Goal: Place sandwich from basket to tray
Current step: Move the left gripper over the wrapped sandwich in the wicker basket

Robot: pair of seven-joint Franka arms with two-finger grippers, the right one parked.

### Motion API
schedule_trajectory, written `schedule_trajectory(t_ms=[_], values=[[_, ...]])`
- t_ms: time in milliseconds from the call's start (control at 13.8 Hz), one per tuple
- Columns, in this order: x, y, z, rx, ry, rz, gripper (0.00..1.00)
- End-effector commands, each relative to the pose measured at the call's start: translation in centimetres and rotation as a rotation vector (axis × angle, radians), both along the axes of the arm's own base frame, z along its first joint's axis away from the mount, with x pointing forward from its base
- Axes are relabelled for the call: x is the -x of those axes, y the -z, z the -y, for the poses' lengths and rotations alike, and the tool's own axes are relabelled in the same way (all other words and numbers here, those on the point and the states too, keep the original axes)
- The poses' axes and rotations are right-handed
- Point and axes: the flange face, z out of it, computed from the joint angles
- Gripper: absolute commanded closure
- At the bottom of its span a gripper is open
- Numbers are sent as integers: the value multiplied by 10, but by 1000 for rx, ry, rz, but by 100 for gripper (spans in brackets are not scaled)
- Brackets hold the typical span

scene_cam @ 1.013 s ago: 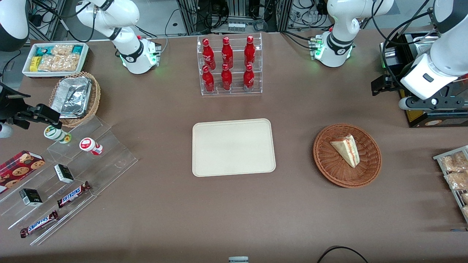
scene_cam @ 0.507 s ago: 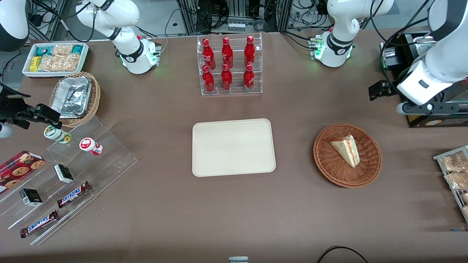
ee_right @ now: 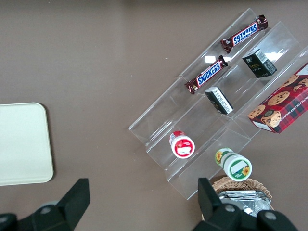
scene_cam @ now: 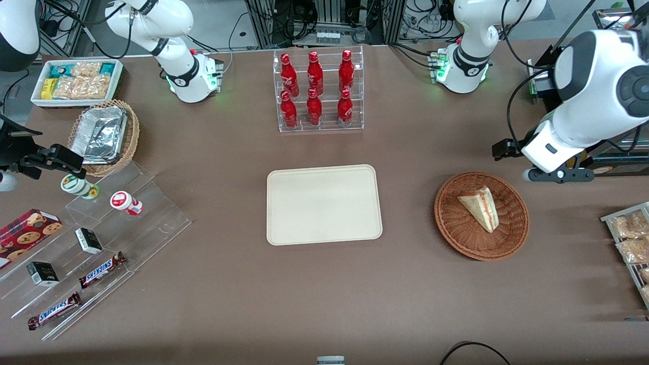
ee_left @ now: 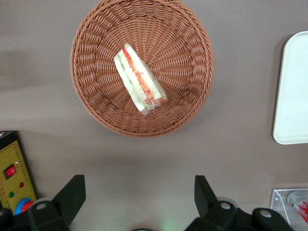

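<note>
The sandwich (scene_cam: 480, 208) (ee_left: 138, 79), a pale wedge with red and green filling, lies in the round reddish-brown basket (scene_cam: 451, 228) (ee_left: 187, 53). The cream tray (scene_cam: 323, 204) (ee_left: 293, 91) sits bare at the table's middle, beside the basket toward the parked arm's end. My left gripper (scene_cam: 557, 175) (ee_left: 137, 192) hangs above the table just off the basket's rim, farther from the front camera than the basket. It is open, with only brown tabletop between its fingers (ee_left: 72, 195).
A clear rack of red bottles (scene_cam: 318, 91) stands farther from the front camera than the tray. A black box with a yellow panel (scene_cam: 598, 167) (ee_left: 14, 178) sits close by the gripper. Snack packets (scene_cam: 631, 238) lie at the working arm's end.
The left arm has swung nearer to the front camera and toward the basket, bringing the gripper close to the basket's rim. The sandwich, basket and tray have not moved.
</note>
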Motion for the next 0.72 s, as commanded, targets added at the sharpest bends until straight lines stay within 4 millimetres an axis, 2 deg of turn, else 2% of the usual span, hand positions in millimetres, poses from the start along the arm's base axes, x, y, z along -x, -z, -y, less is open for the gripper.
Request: schedule_trajectory(t_ms=[0,434,651], values=[[6,25,-2,5,-3,38,0],[8,85,-6,14,-11,110,0],[1,106,-16,11,-87,113,0]])
